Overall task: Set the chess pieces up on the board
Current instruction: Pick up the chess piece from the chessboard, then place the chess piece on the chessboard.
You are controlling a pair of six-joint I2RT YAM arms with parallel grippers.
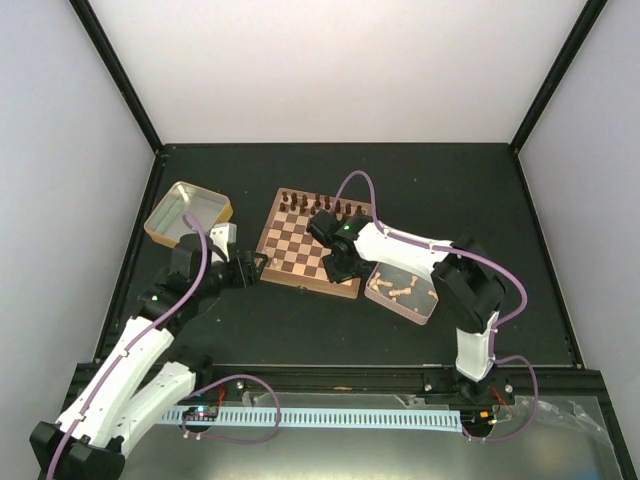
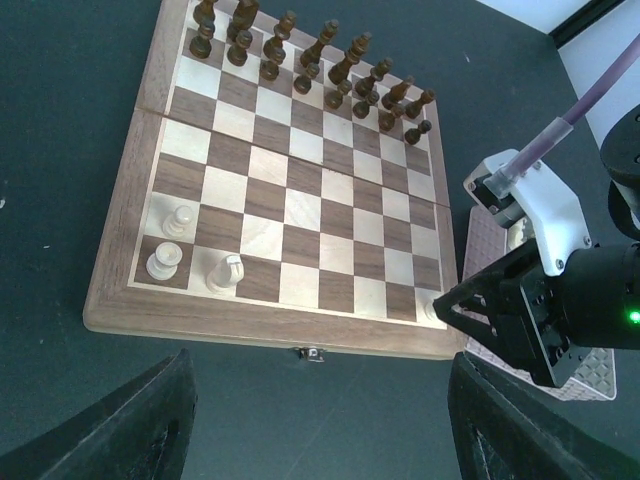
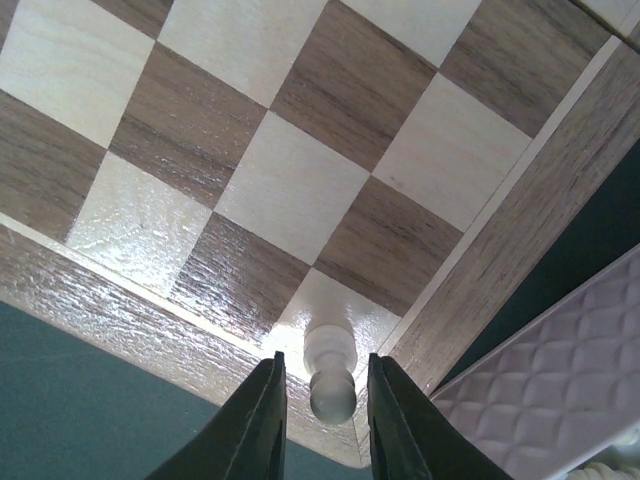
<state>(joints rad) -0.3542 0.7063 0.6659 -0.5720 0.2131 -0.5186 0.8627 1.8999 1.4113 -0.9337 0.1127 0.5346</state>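
Observation:
The board (image 1: 300, 252) lies at mid-table, with dark chessmen (image 2: 300, 60) filling its two far rows. Three light pieces stand at its near left corner: a pawn (image 2: 180, 218), a rook (image 2: 164, 262) and a knight (image 2: 228, 272). My right gripper (image 3: 325, 358) is open over the near right corner square, its fingers on either side of a light pawn (image 3: 330, 375) that stands there, with a gap on each side. My left gripper (image 2: 318, 385) is open and empty, high above the table by the board's left side.
A shallow tray (image 1: 425, 312) holding several loose light pieces lies right of the board, close to my right gripper (image 1: 340, 268); it also shows in the right wrist view (image 3: 560, 380). Another tray (image 1: 160, 232) sits at the far left, behind my left gripper (image 1: 258, 268).

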